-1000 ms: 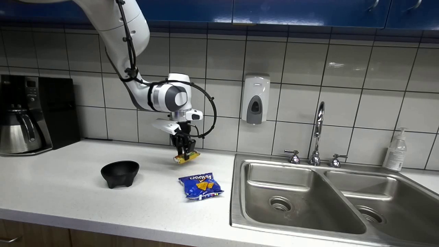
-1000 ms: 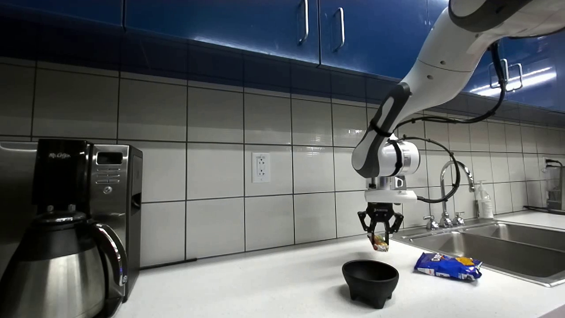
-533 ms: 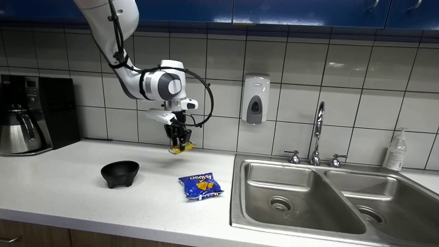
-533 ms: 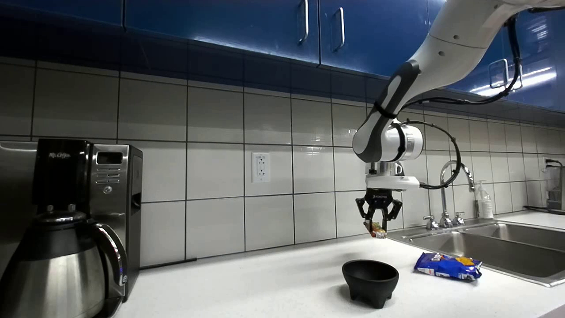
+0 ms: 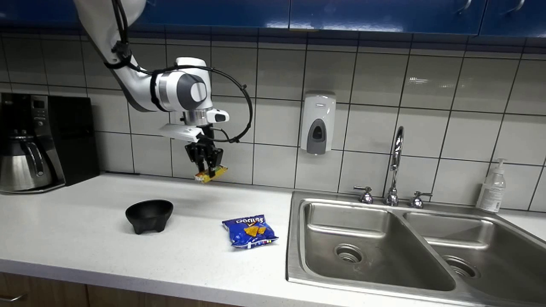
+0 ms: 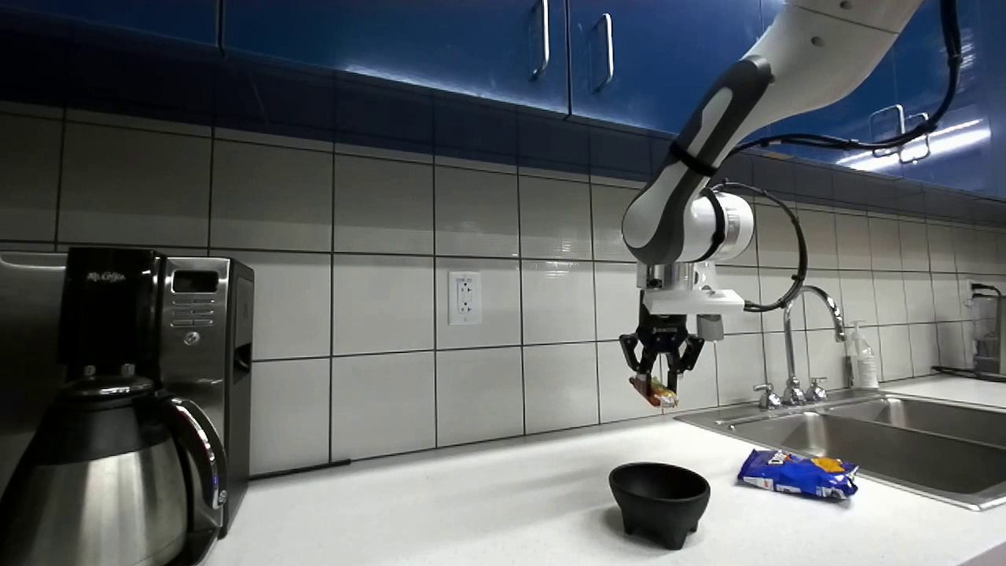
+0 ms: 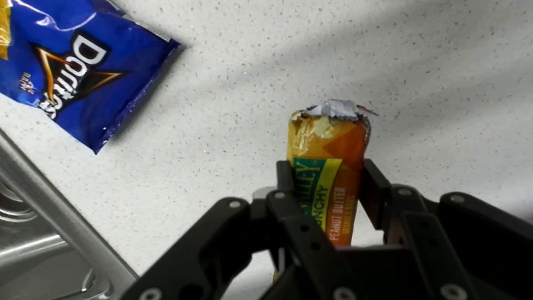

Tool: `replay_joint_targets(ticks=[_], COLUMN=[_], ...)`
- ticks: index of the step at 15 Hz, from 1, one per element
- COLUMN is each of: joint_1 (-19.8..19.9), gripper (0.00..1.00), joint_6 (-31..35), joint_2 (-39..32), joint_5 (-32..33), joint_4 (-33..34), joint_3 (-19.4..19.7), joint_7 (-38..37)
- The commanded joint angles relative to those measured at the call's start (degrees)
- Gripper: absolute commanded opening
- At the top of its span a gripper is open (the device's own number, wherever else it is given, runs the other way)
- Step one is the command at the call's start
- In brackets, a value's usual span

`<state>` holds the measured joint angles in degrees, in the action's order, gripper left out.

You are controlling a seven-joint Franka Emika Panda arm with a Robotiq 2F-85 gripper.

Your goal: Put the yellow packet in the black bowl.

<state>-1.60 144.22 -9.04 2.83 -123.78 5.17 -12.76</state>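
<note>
- Our jaws are drawn in on the packet (image 7: 329, 175), one against each long side, and hold it in the air; no part of it touches the counter (image 5: 85, 230).
- We see the bowl (image 5: 149, 216) upright on the counter, well apart from the packet. From the jaws it lies lower, toward the front edge and toward the end where the coffee maker (image 5: 70, 136) stands; we judge that the packet hangs closer to the back edge.
- In an exterior view the packet (image 6: 662, 395) shows almost straight above the bowl, but we take that for line of sight only: in an exterior view the packet (image 5: 219, 172) is well aside from it.
- The packet's long axis slants across the counter: its silvery end points toward the front edge and the coffee maker, roughly at the bowl, and both ends stick out past the jaws.
- We judge the coming move to be a carry roughly along that axis, then a lowering; no big turn seems called for.
- The packet looks not much shorter than the bowl's mouth is wide, so we would centre it before spreading the jaws, or an end could catch the rim.
- The chip bag (image 5: 251, 232) lies off that path, near the sink (image 5: 294, 238), toward the front edge; we do not expect it to get in the way.
</note>
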Motion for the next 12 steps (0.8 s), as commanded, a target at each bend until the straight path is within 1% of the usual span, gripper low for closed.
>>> replay_joint_targets(ticks=[1, 6, 12], joint_1=[-0.9, -2.12, -3.11], gripper=[0.17, 0.17, 0.17], joint_6=[-0.36, -0.89, -1.2], joint_2=[5.24, 7.71, 10.26], joint_5=[3.34, 6.13, 9.81], joint_4=[-4.04, -5.63, -7.87], joint_3=[-1.64, -3.79, -6.0], joint_7=[-1.03, -2.22, -5.38])
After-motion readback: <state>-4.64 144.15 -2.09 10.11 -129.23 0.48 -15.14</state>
